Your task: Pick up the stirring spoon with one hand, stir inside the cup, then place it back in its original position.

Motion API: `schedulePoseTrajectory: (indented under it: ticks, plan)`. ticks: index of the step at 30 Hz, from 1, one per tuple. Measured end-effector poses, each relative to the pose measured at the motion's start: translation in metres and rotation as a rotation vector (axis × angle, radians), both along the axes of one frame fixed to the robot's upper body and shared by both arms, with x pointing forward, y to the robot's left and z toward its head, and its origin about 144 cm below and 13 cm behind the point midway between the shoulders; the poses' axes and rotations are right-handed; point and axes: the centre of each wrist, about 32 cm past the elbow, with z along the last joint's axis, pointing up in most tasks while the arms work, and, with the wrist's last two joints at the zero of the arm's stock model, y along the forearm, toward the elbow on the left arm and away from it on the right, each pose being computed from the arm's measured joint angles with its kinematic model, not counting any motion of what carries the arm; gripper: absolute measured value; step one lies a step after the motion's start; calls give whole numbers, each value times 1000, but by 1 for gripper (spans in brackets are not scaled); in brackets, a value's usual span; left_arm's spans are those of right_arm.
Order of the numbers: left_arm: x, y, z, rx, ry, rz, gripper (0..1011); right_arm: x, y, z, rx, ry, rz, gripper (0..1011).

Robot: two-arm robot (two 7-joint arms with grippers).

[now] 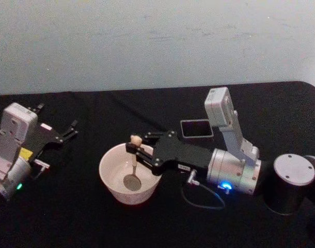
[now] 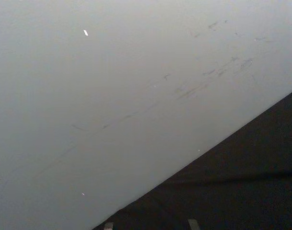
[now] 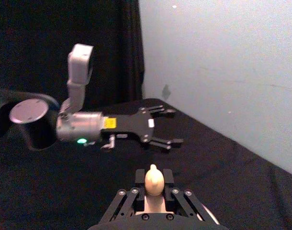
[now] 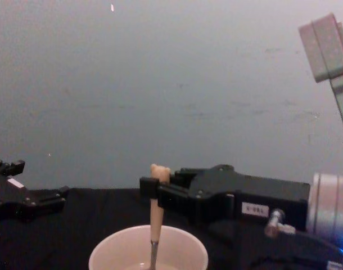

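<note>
Black table (image 1: 64, 212) — right hand (image 1: 136, 145) pinches the stirring spoon (image 1: 132, 170) upright inside the cup (image 1: 115, 194).

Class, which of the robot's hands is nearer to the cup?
Right. The right hand is over the cup, gripping the stirring spoon standing in it; the left hand sits well off to the cup's left, open.

Lab-style robot test bench, black cloth-covered table (image 1: 59, 222), plain pale wall (image 1: 147, 41) behind (scuffed, faintly streaked)
</note>
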Motion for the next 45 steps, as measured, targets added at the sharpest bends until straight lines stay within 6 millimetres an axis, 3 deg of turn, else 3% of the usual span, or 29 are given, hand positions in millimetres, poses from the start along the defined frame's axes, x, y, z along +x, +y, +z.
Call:
schedulePoseTrajectory:
  ticks: [16,34,45]
  plan:
    - [0,0,0,0,0,0,1001,19,3,5,24,13,-103,214]
    - [0,0,0,0,0,0,1001,19,1,11,40,18,-140,214]
    - [0,0,0,0,0,0,1001,15,-7,29,101,35,-189,214]
